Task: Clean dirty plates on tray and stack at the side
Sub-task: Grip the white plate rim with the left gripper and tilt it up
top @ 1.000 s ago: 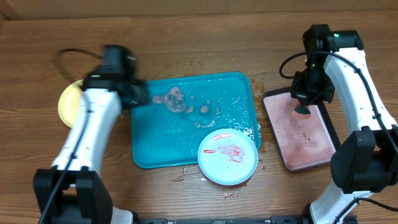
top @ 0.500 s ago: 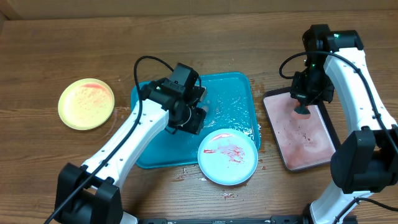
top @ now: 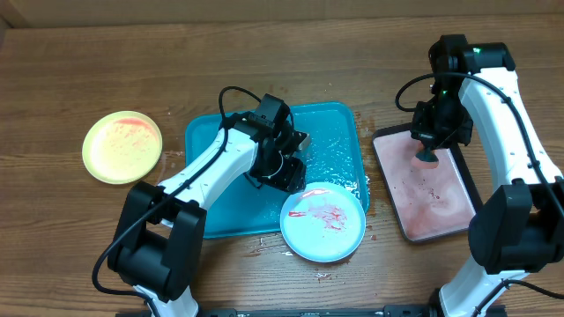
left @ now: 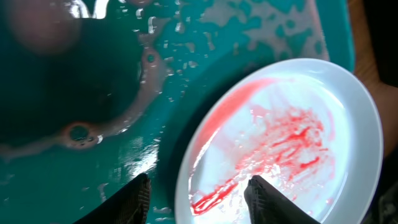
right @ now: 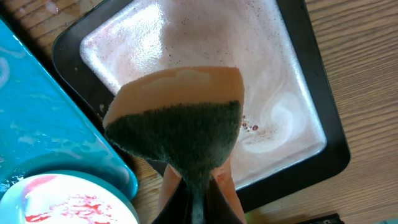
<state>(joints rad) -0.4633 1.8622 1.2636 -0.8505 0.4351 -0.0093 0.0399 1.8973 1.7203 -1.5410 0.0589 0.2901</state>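
A light blue plate [top: 322,221] smeared with red sauce lies on the front right corner of the wet teal tray [top: 330,132], overhanging its edge. My left gripper [top: 293,179] is open over the tray. In the left wrist view its fingers [left: 199,200] straddle the near rim of the blue plate [left: 292,130] without closing on it. One yellow-green plate [top: 122,147] with an orange smear lies on the table to the left of the tray. My right gripper [top: 429,151] is shut on an orange and dark green sponge [right: 180,134] above the black-rimmed tray [top: 470,189].
The black-rimmed tray [right: 317,81] with a wet pinkish inside stands right of the teal tray [right: 37,118]. Water and foam cover the teal tray's floor [left: 74,74]. Sauce drops dot the wood between and in front of the trays.
My left arm has swung from the yellow-green plate at the left across the teal tray to the rim of the light blue plate. My right arm and sponge have not moved.
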